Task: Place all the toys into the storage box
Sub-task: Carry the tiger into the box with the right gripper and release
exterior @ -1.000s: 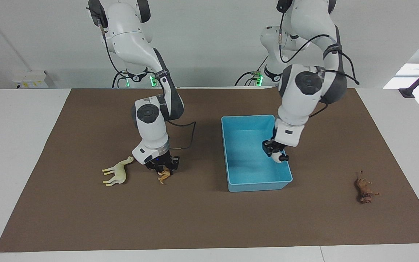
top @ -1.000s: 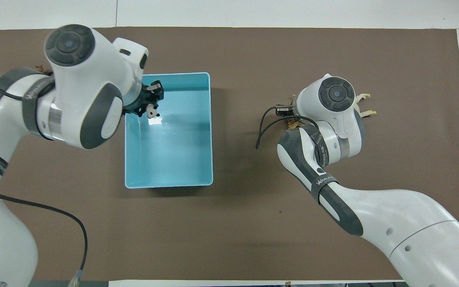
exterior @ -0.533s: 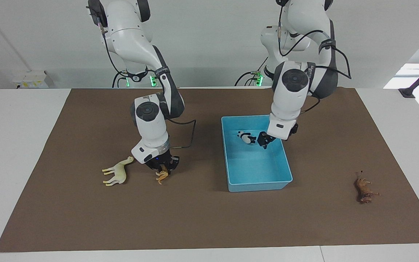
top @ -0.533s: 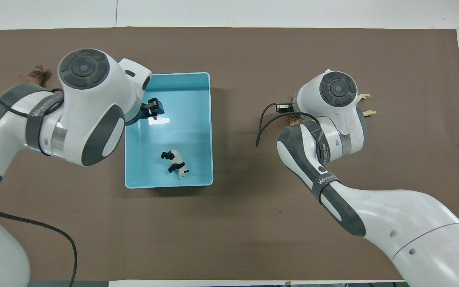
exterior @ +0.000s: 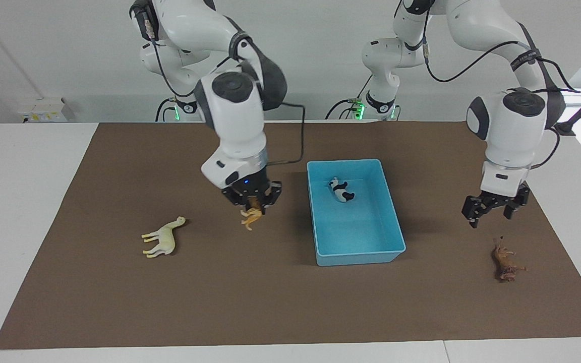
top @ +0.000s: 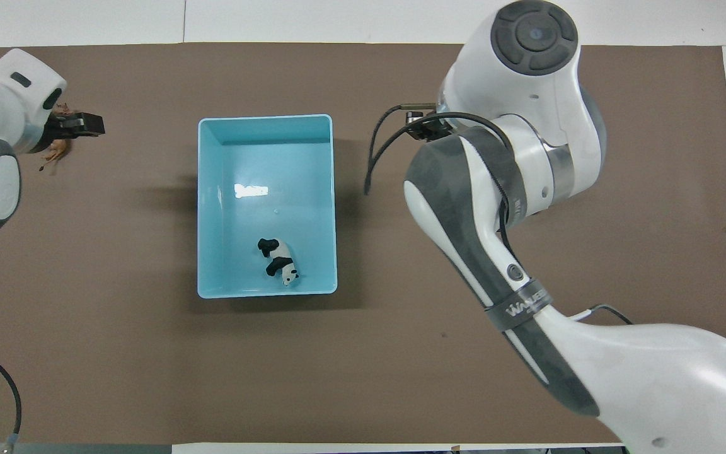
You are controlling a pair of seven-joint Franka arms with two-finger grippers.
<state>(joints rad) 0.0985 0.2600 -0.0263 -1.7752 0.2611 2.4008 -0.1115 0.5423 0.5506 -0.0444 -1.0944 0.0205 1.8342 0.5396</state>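
Note:
An orange tiger [exterior: 251,216] hangs above the brown mat between the camel and the storage box, and my right gripper [exterior: 250,201] is shut on it. The cream camel [exterior: 161,238] lies on its side on the mat toward the right arm's end. A black-and-white panda [exterior: 341,190] [top: 278,258] lies inside the light blue storage box [exterior: 356,234] [top: 262,164]. The dark brown lion [exterior: 507,263] [top: 55,150] lies on the mat toward the left arm's end. My left gripper [exterior: 492,210] [top: 80,123] hovers open high above the lion, holding nothing. In the overhead view the right arm hides the tiger and the camel.
A brown mat [exterior: 280,302] covers most of the white table [exterior: 23,201]. A black cable [exterior: 298,146] loops off the right arm's wrist toward the box.
My right gripper has lifted the tiger off the mat and carried it toward the box. My left gripper let the panda drop into the box, then swung out over the lion.

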